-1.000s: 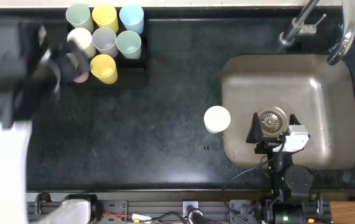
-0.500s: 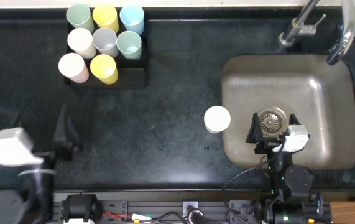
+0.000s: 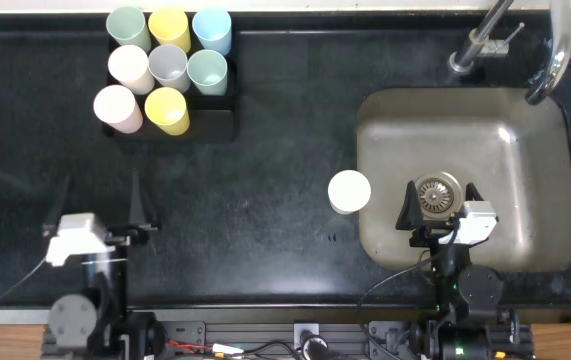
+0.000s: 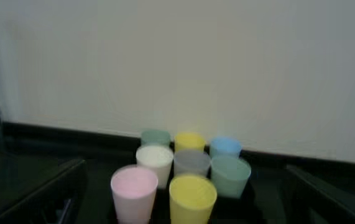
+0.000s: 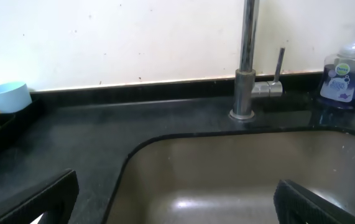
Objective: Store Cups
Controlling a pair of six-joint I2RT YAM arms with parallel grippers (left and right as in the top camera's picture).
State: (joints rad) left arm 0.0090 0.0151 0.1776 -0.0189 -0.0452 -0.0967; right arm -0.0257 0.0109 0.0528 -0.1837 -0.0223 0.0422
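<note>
Bright, even light falls from above; glare streaks the steel sink [image 3: 505, 140], the black table [image 3: 265, 200] shines dully.

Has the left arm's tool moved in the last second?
Yes. The left tool was right beside the cup tray; it has drawn back down the top view and now sits well clear of the tray.

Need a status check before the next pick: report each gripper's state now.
Left gripper: open, fingers spread wide, holding nothing.
Right gripper: open, fingers spread wide, holding nothing.
</note>
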